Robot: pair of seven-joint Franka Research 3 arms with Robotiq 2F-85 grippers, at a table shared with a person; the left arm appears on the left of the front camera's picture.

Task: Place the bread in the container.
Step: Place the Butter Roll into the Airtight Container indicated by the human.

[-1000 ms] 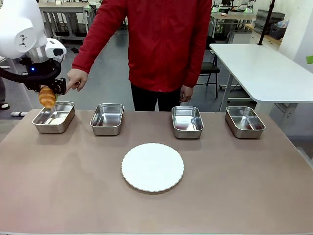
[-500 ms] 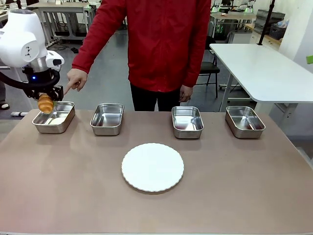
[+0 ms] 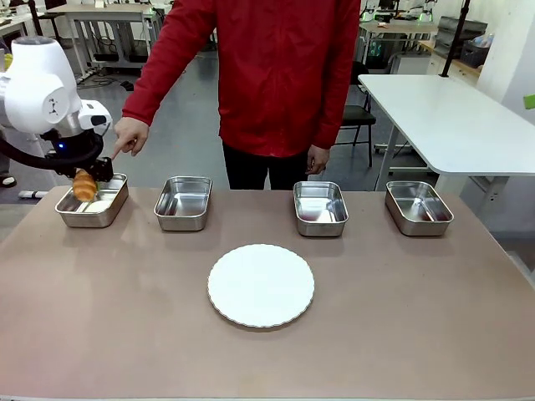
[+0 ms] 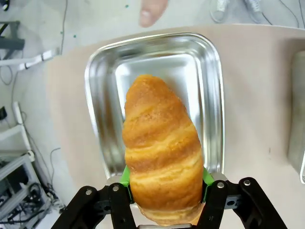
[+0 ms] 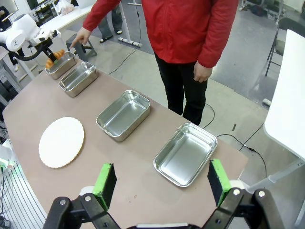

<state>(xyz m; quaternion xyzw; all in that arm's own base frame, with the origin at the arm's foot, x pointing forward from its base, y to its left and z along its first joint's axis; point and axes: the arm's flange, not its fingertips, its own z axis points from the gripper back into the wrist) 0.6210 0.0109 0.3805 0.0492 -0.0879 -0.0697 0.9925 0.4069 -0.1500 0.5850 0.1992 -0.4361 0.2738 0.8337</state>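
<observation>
The left hand (image 4: 164, 198) is clenched on the bread (image 4: 162, 152), holding it just above the leftmost tray (image 3: 90, 213) on the surface (image 3: 376, 334), where the person's finger (image 3: 117, 149) points. The right hand (image 5: 162, 183) hangs released, well apart. Pickup and carry look done; lowering and letting go remain.

The bread (image 4: 162, 152) was golden-brown with paler ridges. The container (image 4: 95, 95) was shiny silver, the plate (image 3: 261, 285) white, the sleeve (image 3: 171, 58) red.

brown table (image 3: 125, 334) w/ 4 steel trays (image 3: 183, 203) + white plate (image 3: 261, 285).
</observation>
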